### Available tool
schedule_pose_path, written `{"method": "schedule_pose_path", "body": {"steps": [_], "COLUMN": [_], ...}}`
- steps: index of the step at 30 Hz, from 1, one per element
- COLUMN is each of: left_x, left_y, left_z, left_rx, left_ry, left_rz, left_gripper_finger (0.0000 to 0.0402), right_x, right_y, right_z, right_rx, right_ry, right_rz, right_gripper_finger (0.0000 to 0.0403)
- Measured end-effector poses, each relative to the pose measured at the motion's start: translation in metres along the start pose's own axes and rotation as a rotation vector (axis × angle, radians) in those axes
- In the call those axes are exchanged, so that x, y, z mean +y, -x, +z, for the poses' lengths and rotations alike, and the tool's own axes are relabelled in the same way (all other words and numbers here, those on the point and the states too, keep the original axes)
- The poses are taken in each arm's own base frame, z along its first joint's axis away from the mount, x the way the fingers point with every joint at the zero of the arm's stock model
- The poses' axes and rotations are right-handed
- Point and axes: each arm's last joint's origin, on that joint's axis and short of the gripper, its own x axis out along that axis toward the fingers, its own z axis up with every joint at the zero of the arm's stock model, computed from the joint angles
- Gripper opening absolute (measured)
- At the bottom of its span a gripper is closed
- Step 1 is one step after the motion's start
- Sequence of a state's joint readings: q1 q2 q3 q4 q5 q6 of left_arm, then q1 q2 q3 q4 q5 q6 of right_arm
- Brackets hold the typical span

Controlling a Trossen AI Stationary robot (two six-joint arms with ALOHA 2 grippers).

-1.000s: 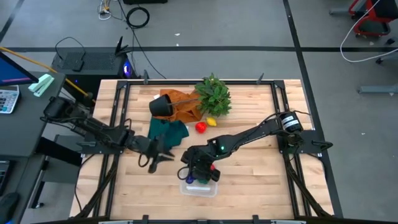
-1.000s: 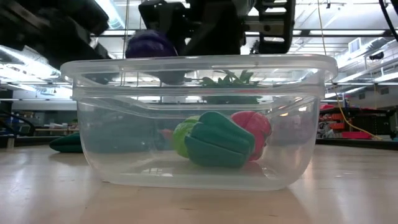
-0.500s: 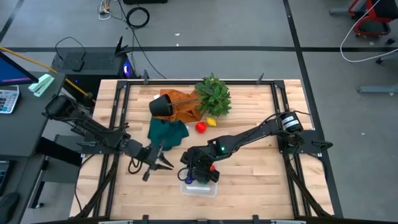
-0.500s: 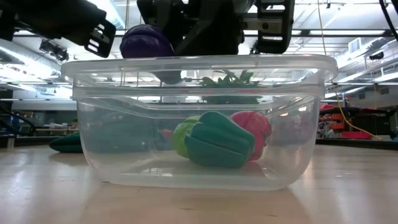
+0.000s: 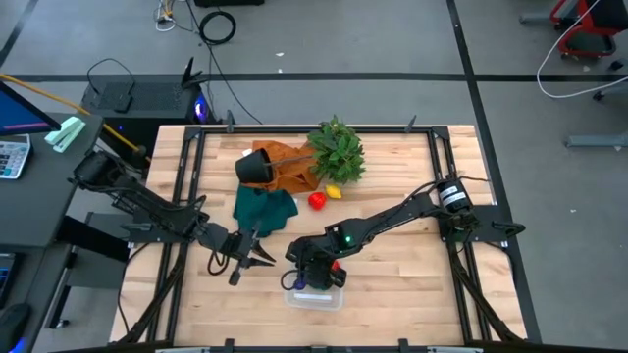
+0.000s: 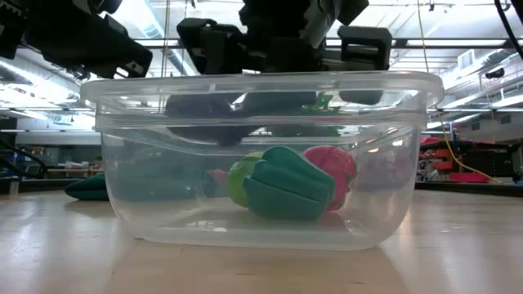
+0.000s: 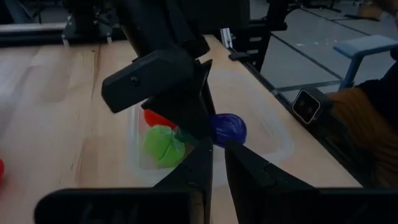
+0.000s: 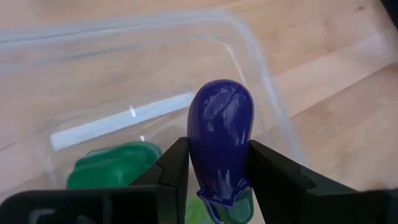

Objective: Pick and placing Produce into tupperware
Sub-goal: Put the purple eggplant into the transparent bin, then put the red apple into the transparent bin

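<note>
Right wrist view is giving the clearest reading of the grip: the right gripper is clamping a purple eggplant between its two dark fingers, holding it nose-up directly above the open tupperware, apparently so the piece will fall inside the walls once it is let go. Below it, a light green piece is already lying on the tub's floor. That view is also showing a dark green piece inside but hiding a red one; the low view is filling this in, showing through the clear wall of the tupperware a green pepper-shaped piece resting against a red piece, with the dark gripper body hanging over the rim, though there the purple fruit is hard to pick out. Only the high view is showing what is left to collect: a red piece and a yellow piece are sitting together near the leafy plant, well apart from the tupperware at the table's near edge. It is also placing the left gripper beside the teal cloth, off to the tub's side. Left wrist view is showing that gripper's fingers closed together and carrying nothing, pointing toward the tub and the purple eggplant over it.
</note>
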State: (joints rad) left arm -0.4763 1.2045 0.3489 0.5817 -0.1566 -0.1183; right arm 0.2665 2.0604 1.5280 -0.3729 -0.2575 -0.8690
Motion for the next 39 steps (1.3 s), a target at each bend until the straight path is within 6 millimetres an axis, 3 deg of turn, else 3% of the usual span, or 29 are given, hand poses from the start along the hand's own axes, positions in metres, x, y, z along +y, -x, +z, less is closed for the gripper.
{"method": "schedule_pose_path", "body": {"steps": [6, 19, 30, 39], "left_x": [0.000, 0.001, 0.011, 0.034], "left_y": [0.000, 0.000, 0.000, 0.000], "left_z": [-0.002, -0.003, -0.002, 0.000], "left_rx": [0.019, 0.023, 0.003, -0.018], "left_ry": [0.008, 0.021, 0.012, 0.113], "left_rz": [0.002, 0.040, 0.253, 0.362], "left_gripper_finger": [0.0047, 0.0039, 0.0046, 0.0041], "right_x": [0.002, 0.001, 0.000, -0.015], "right_y": [-0.001, 0.004, 0.054, 0.105], "right_z": [0.000, -0.001, 0.009, -0.009], "right_rx": [0.022, 0.108, 0.225, 0.342], "right_ry": [-0.001, -0.040, -0.109, -0.232], "right_rz": [0.004, -0.063, -0.152, -0.262], "right_gripper_finger": [0.0121, 0.0201, 0.0190, 0.0187]}}
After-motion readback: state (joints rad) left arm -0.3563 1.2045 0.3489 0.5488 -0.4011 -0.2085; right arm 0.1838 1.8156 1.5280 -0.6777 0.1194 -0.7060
